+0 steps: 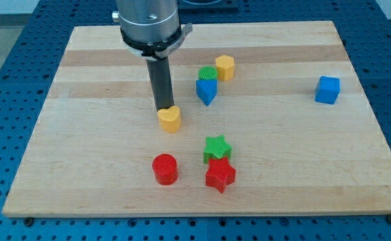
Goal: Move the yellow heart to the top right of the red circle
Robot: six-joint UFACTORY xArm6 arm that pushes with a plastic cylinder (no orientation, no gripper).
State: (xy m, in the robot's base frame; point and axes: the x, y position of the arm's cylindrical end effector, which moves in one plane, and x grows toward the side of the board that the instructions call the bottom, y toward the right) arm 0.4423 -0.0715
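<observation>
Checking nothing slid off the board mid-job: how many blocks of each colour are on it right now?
Yellow: 2, the yellow heart at my tip, and a yellow hexagon
Red: 2, red circle, red star
Green: 2, green star, green block
Blue: 2, blue cube, blue block
Total: 8

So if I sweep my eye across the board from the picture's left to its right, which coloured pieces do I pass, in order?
Red circle → yellow heart, with the rod's tip touching its upper left → red star → yellow hexagon → blue cube. The blue triangular block, green block and green star overlap too much in left-right position to rank.
</observation>
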